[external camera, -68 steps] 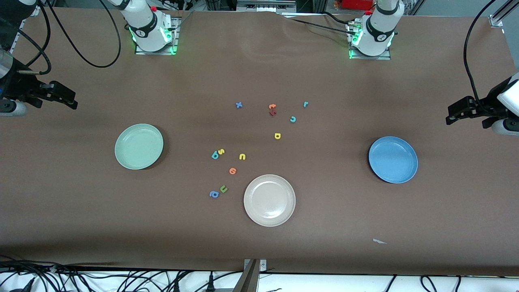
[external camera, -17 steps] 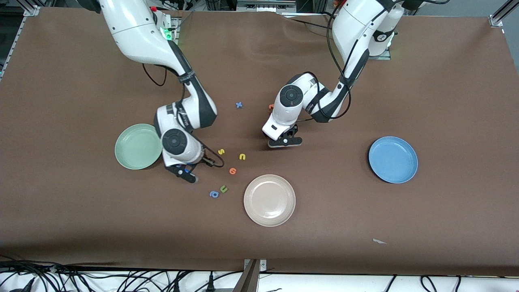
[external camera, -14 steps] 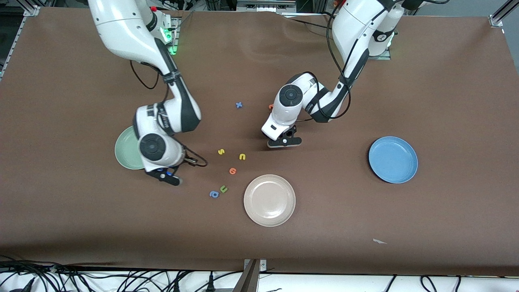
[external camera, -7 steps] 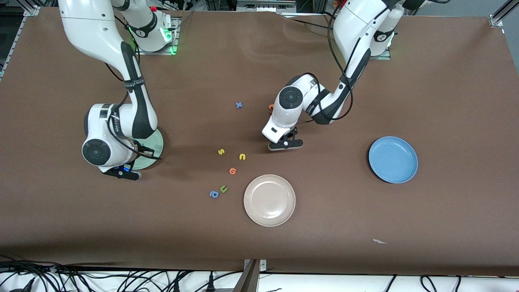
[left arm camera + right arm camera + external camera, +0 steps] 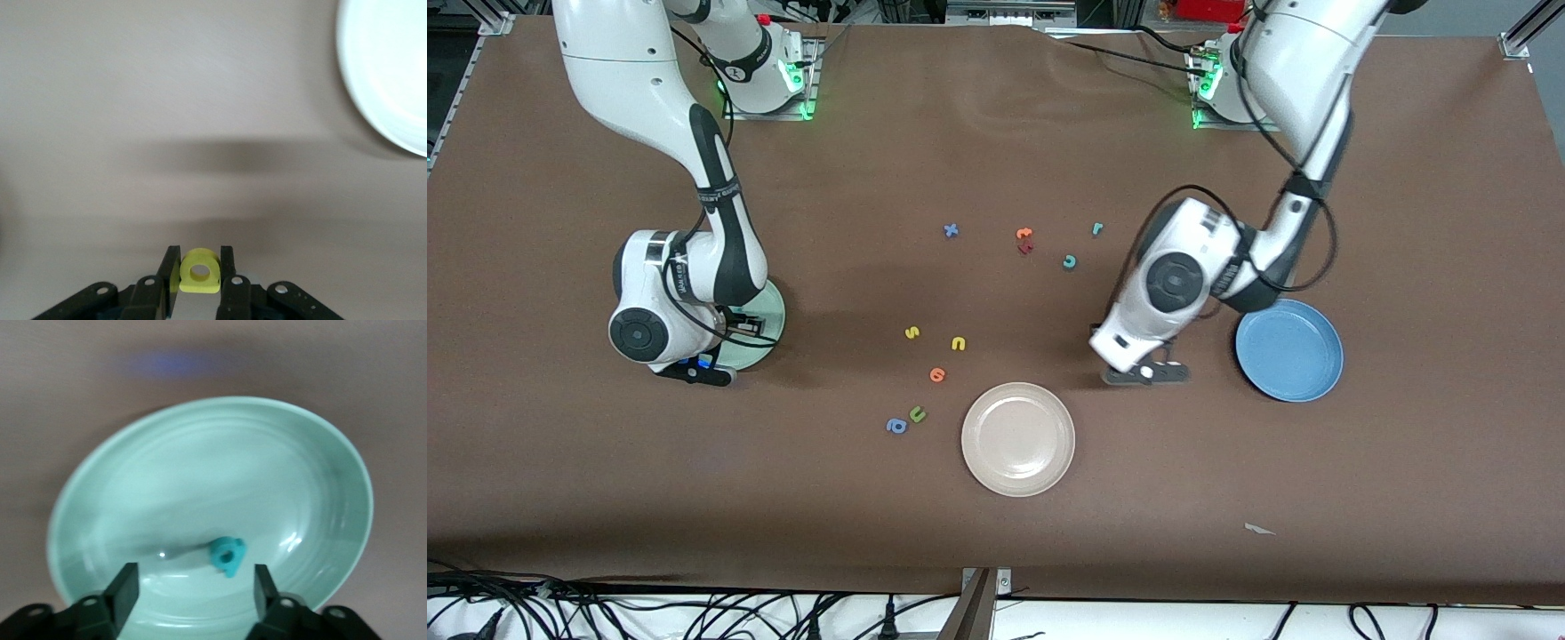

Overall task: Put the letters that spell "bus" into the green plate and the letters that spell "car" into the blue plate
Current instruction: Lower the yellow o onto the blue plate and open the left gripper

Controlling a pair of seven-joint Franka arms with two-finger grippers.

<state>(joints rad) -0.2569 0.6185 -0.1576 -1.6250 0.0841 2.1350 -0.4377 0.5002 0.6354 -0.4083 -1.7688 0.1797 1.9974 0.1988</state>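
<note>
My right gripper (image 5: 193,581) hangs open over the green plate (image 5: 320,453), and the teal "b" (image 5: 227,556) lies free in the plate below it. In the front view the right arm hides most of the green plate (image 5: 769,313). My left gripper (image 5: 200,267) is shut on the yellow "a" (image 5: 200,272); it hangs over the table (image 5: 1145,373) beside the blue plate (image 5: 1289,351). The yellow "s" (image 5: 911,332) and yellow "u" (image 5: 959,343) lie mid-table. The teal "c" (image 5: 1069,261) and teal "r" (image 5: 1097,228) lie nearer the bases.
A beige plate (image 5: 1018,438) sits nearer the front camera. An orange round letter (image 5: 937,374), green "u" (image 5: 917,413) and blue "a" (image 5: 895,426) lie beside it. A blue "x" (image 5: 951,230) and orange "t" (image 5: 1024,235) lie by the "c".
My right gripper has opened over the green plate and let go of the teal "b". My left arm has carried the yellow "a" from mid-table toward the blue plate.
</note>
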